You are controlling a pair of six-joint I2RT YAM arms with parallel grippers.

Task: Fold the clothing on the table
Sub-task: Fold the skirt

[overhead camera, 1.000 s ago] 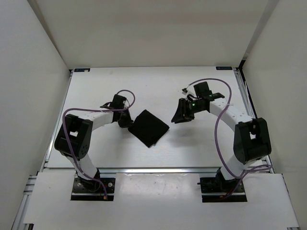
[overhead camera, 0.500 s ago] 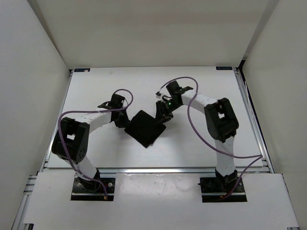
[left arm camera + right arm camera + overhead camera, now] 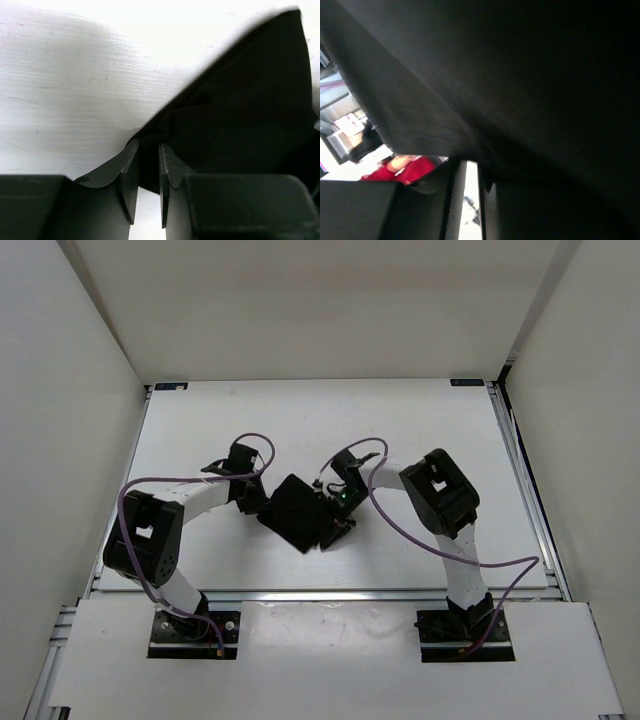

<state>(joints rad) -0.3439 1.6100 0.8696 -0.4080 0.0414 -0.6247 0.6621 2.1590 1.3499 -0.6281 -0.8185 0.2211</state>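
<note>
The clothing (image 3: 295, 512) is a small black folded piece lying like a diamond on the white table (image 3: 420, 420). My left gripper (image 3: 256, 502) sits at its left corner. In the left wrist view the left gripper (image 3: 148, 146) stands open by a narrow gap, with the corner of the clothing (image 3: 240, 110) bunched between its fingertips. My right gripper (image 3: 335, 522) is at the cloth's right edge. Dark clothing (image 3: 520, 75) fills most of the right wrist view, draped over the right gripper (image 3: 472, 167), whose jaws are drawn close on that edge.
Metal rails (image 3: 300, 593) run along the table's near edge, with both arm bases on the near side of them. White walls enclose the table on three sides. Purple cables (image 3: 400, 530) loop beside each arm. Bare table (image 3: 75, 75) lies to the left of the left gripper.
My right arm swung left from the table's right half to the cloth's right edge, and its jaws narrowed. The left jaws widened and settled onto the left corner. The cloth shifted slightly left.
</note>
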